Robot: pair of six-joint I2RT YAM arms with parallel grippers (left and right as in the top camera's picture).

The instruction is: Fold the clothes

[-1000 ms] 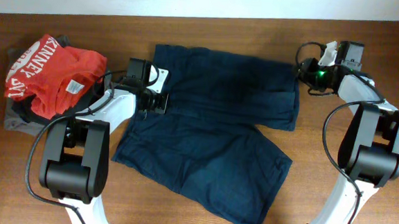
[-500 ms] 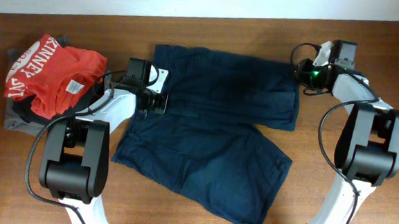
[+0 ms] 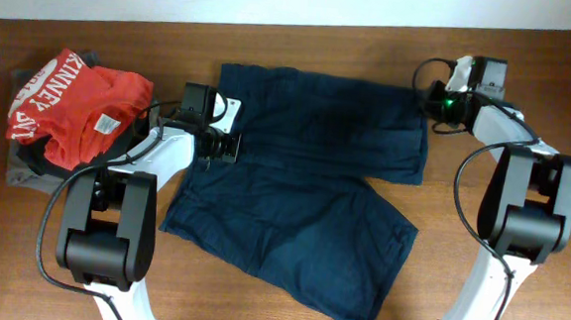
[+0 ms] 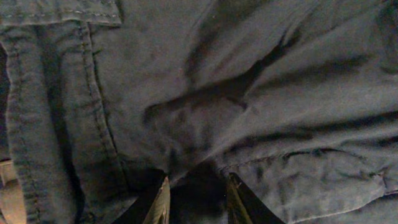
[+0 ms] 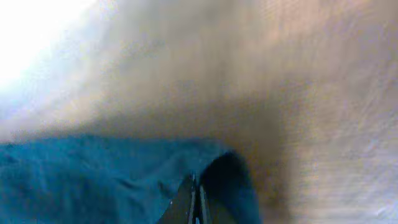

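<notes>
The clothes, a pair of dark navy shorts [image 3: 305, 171], lie spread flat mid-table, waistband to the left and both legs pointing right. My left gripper [image 3: 225, 144] sits at the waistband end. In the left wrist view its fingers [image 4: 165, 200] are parted over the shorts [image 4: 249, 74], with creases running out from the left gripper [image 4: 198, 193]. My right gripper [image 3: 434, 100] is at the far corner of the upper leg's hem. In the right wrist view the right gripper [image 5: 196, 202] is shut, with the corner of the blue cloth [image 5: 93, 180] curled around its tips.
A red shirt with white lettering [image 3: 75, 103] is piled on grey and black garments [image 3: 22, 169] at the left, close to my left arm. Brown wooden table [image 3: 21, 263] surrounds the shorts. A pale strip [image 3: 275, 1] runs along the far edge.
My right gripper shifted slightly left onto the hem corner of the upper leg and closed. The left gripper and the shorts stayed where they were.
</notes>
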